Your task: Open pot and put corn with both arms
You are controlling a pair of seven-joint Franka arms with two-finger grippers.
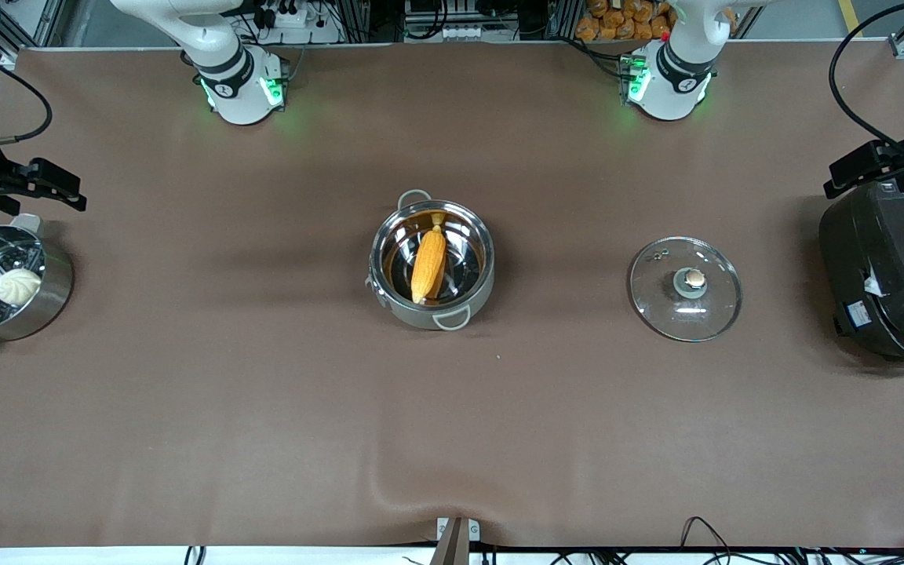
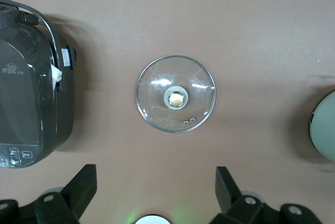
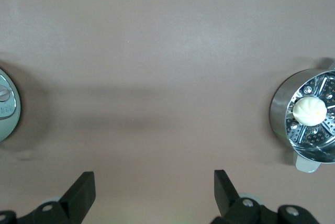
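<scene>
open pot (image 1: 431,264) mid counter (image 1: 185,408) with corn (image 1: 428,264) inside, glass lid (image 1: 685,289) flat toward left arm's end, rice cooker (image 1: 887,275) at that edge, steamer pot (image 1: 5,284) at right arm's edge, wide bare strip along front edge

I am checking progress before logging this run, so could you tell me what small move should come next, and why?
Probably none beyond holding both arms back: the corn already lies inside the pot, and the lid rests flat on the table beside it. The left gripper and right gripper are open and hold nothing.
</scene>
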